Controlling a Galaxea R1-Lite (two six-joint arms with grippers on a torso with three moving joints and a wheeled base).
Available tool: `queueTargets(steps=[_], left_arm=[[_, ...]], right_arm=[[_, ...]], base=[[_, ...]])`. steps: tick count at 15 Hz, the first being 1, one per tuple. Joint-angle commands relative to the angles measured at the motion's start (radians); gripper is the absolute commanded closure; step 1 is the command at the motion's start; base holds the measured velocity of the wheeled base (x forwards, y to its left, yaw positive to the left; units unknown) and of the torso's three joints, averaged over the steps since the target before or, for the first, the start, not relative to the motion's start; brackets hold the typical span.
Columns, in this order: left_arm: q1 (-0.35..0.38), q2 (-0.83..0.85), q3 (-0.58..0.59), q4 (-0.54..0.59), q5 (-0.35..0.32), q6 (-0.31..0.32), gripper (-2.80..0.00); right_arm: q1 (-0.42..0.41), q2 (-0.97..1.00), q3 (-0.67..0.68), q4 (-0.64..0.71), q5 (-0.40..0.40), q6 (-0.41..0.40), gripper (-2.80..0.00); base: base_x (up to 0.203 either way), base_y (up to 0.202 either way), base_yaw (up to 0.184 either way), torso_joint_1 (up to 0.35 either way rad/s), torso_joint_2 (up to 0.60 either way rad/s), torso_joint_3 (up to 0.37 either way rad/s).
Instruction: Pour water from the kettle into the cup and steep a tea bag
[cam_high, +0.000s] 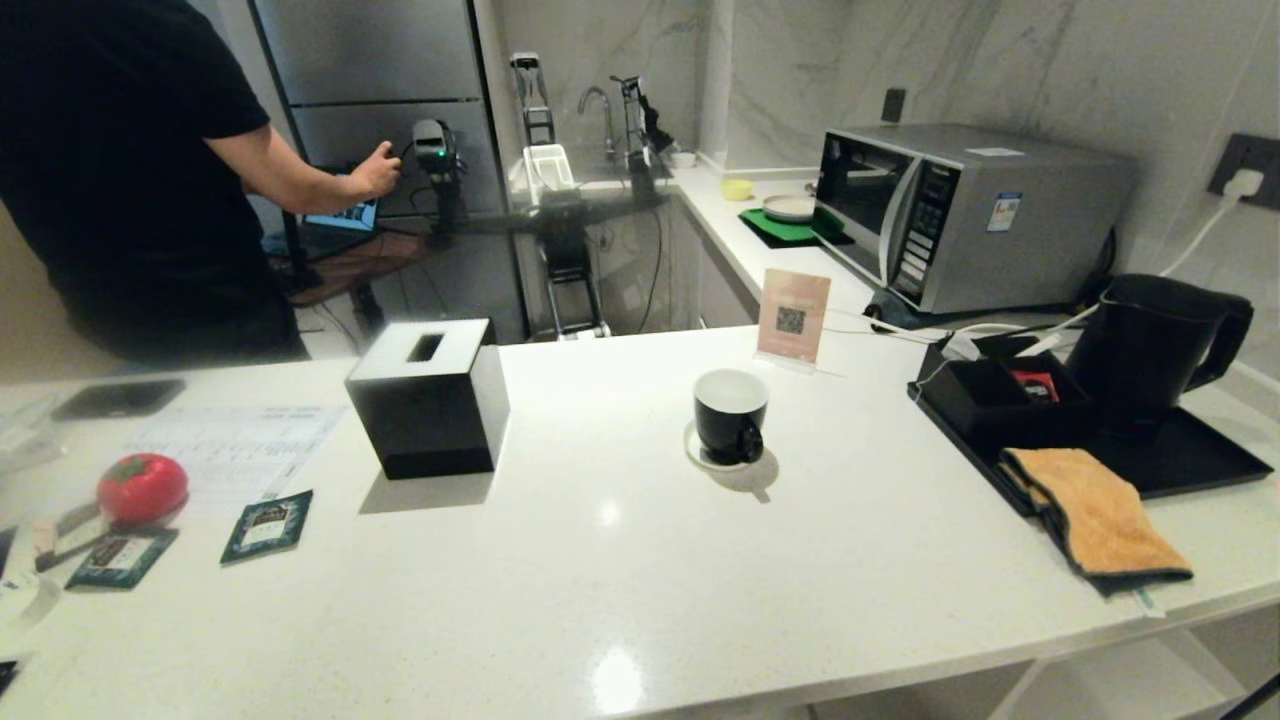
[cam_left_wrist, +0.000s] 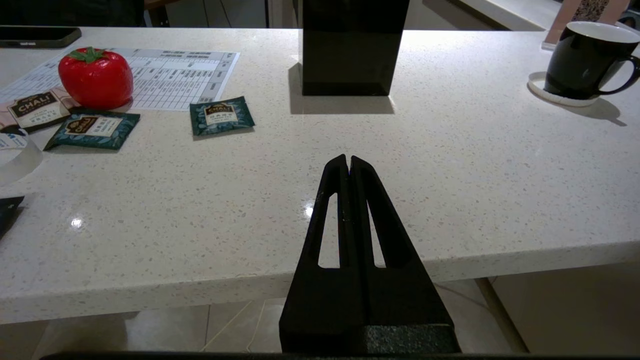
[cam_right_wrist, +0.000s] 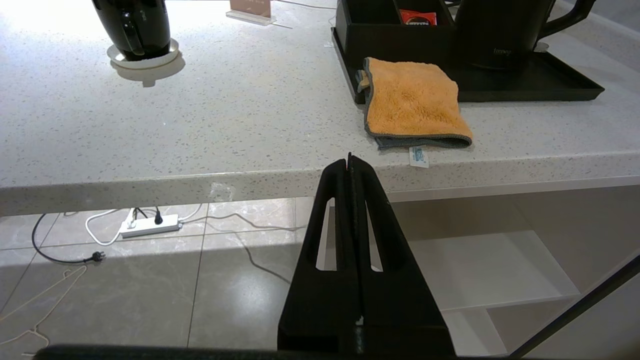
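The black cup (cam_high: 730, 415) (cam_left_wrist: 585, 59) (cam_right_wrist: 134, 27) with a white inside stands on a small white saucer (cam_high: 700, 455) mid-counter. The tall black kettle (cam_high: 1150, 345) (cam_right_wrist: 500, 32) stands on a black tray (cam_high: 1190, 460) at the right. Wrapped tea bags lie at the left: a dark green one (cam_high: 267, 524) (cam_left_wrist: 221, 115) and another (cam_high: 122, 557) (cam_left_wrist: 92, 130). Neither arm shows in the head view. My left gripper (cam_left_wrist: 348, 159) is shut and empty, raised at the counter's front edge. My right gripper (cam_right_wrist: 349, 159) is shut and empty, just before the counter edge.
A black cube tissue box (cam_high: 430, 395) stands left of the cup. A red tomato-shaped thing (cam_high: 142, 487), a printed sheet (cam_high: 240, 450), an orange cloth (cam_high: 1095, 515), a black sachet box (cam_high: 1000, 395), a sign card (cam_high: 792, 318), a microwave (cam_high: 960, 210). A person (cam_high: 120, 170) stands beyond the counter.
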Motion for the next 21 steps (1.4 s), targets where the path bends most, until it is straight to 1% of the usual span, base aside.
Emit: queueTargets(steps=[1, 21], left_arm=[[0.0, 0.001, 0.0, 0.0, 0.0, -0.001, 0.0], [0.0, 0.002, 0.0, 0.0, 0.0, 0.001, 0.0]], right_arm=[[0.0, 0.002, 0.0, 0.0, 0.001, -0.001, 0.0], [0.0, 0.001, 0.0, 0.0, 0.001, -0.001, 0.0]], base=[[0.0, 0.0, 0.0, 0.0, 0.0, 0.0], [0.0, 0.0, 0.0, 0.0, 0.0, 0.0]])
